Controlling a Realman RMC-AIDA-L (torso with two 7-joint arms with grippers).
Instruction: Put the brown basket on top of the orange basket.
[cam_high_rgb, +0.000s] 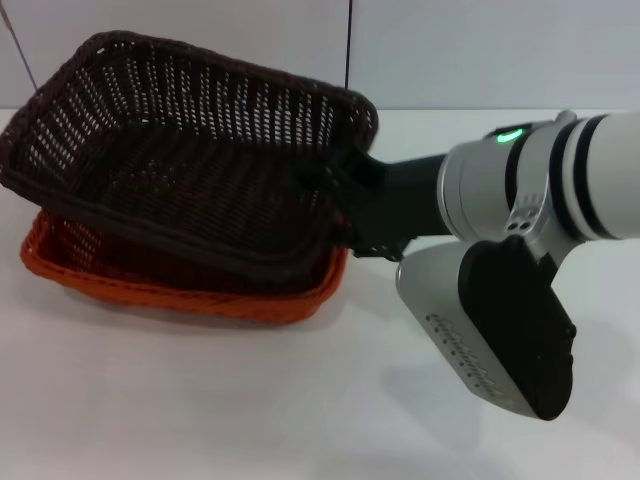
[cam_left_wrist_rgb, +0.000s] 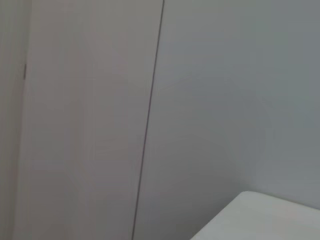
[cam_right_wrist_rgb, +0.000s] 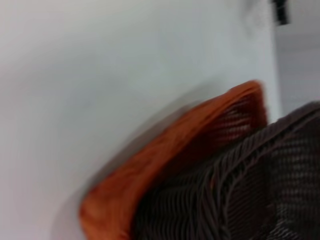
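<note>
Tilting brown basket (cam_high_rgb: 190, 150) over orange basket (cam_high_rgb: 180, 285)

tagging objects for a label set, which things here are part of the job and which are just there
Part of the job:
brown basket, tilted, partly in the orange one
orange basket, on the table
right gripper, at the brown basket's rim

Just there:
table
wall

Head view looks down over table (cam_high_rgb: 300, 400); right wrist close on both baskets; left wrist faces wall (cam_left_wrist_rgb: 225, 100).
</note>
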